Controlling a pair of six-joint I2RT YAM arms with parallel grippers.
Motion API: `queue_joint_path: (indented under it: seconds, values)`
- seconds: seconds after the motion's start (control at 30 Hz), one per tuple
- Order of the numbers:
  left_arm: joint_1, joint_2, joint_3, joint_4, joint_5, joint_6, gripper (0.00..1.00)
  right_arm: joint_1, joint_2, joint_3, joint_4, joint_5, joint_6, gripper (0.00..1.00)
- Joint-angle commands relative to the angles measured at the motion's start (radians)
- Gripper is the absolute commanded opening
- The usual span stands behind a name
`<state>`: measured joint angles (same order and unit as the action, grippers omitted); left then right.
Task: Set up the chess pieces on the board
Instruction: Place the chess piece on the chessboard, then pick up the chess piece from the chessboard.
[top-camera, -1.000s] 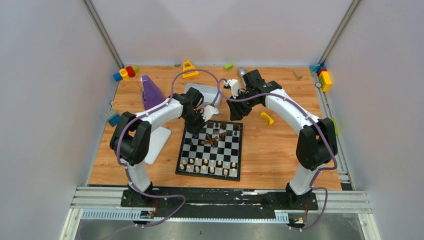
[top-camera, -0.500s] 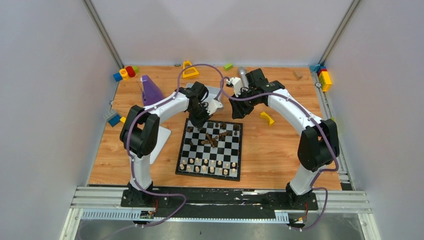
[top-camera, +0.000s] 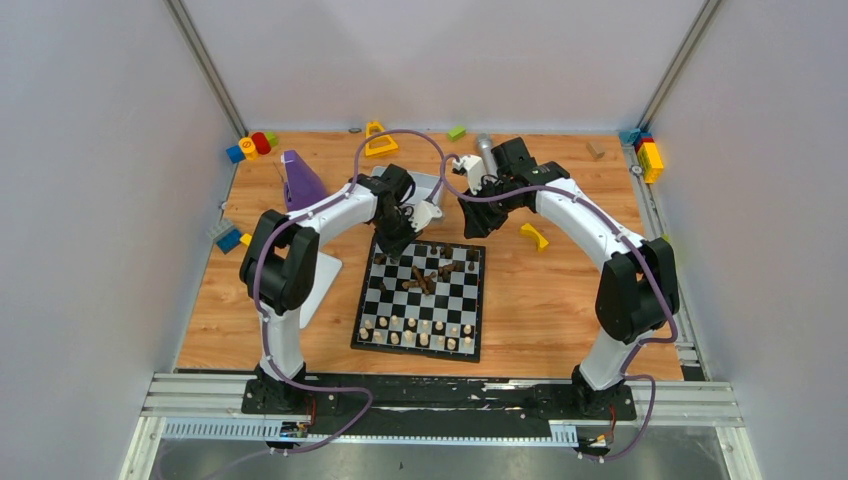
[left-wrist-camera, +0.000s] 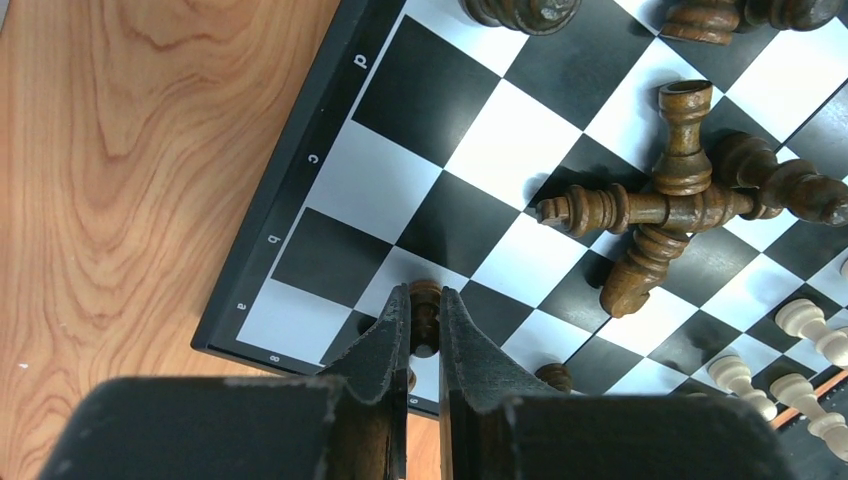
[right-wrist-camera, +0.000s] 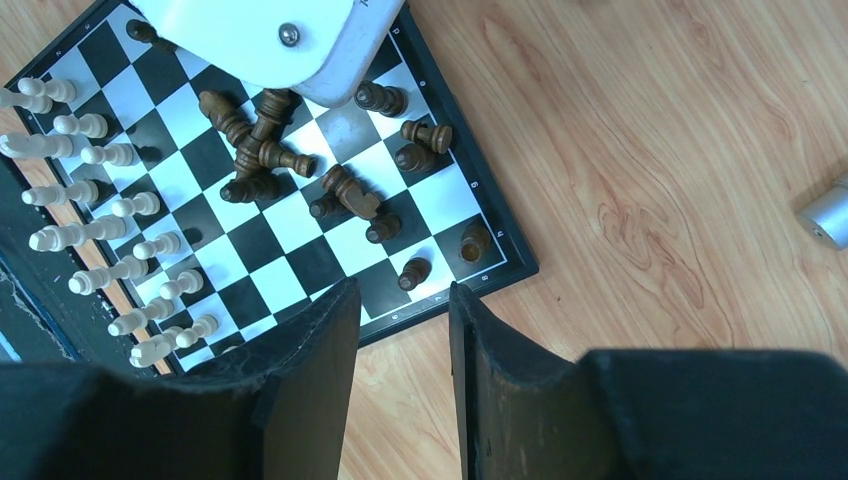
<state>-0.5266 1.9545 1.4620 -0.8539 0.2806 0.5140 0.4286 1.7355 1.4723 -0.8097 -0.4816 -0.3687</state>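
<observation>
The board lies in the middle of the table. Pale chess pieces stand in two rows along its near edge. Dark ones lie in a heap at its middle, and a few stand near the far edge. My left gripper hangs over the board's far left corner. In the left wrist view it is shut on an upright dark piece over a white square beside the heap. My right gripper stands open with nothing in it, over bare wood just beyond the board's far right corner.
A white tray sits behind the board, a purple cone and a white lid to its left, and a yellow block to its right. A silver cylinder and coloured blocks line the back edge.
My left arm has shifted a little over the board's far left corner, and is still moving slowly. The right arm has hardly moved.
</observation>
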Motion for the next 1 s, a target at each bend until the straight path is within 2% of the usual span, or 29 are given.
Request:
queue_joint_path:
  seconds: [0.0,0.1,0.23,0.33,0.4,0.6,0.97]
  values:
    - [0.007,-0.016,0.011,0.008,-0.013,-0.017,0.13,-0.005,-0.038,-0.002,0.031,-0.019,-0.006,0.39]
    - [0.007,-0.016,0.011,0.019,-0.020,-0.026,0.21,-0.005,-0.039,-0.005,0.032,-0.016,-0.006,0.39]
    - [0.007,-0.036,0.001,0.030,-0.030,-0.034,0.39,-0.005,-0.035,-0.003,0.031,-0.018,-0.006,0.39]
    - [0.013,-0.064,-0.017,0.046,-0.035,-0.047,0.60,-0.005,-0.031,0.000,0.032,-0.021,-0.006,0.39]
    - [0.027,-0.090,-0.023,0.052,-0.021,-0.054,0.69,-0.004,-0.031,0.000,0.031,-0.022,-0.006,0.39]
    - [0.092,-0.156,-0.055,0.046,0.023,-0.051,0.73,-0.005,-0.034,-0.004,0.030,-0.021,-0.004,0.39]
    - [0.108,-0.145,-0.148,0.079,0.012,-0.035,0.60,-0.005,-0.033,-0.004,0.028,-0.015,-0.006,0.39]
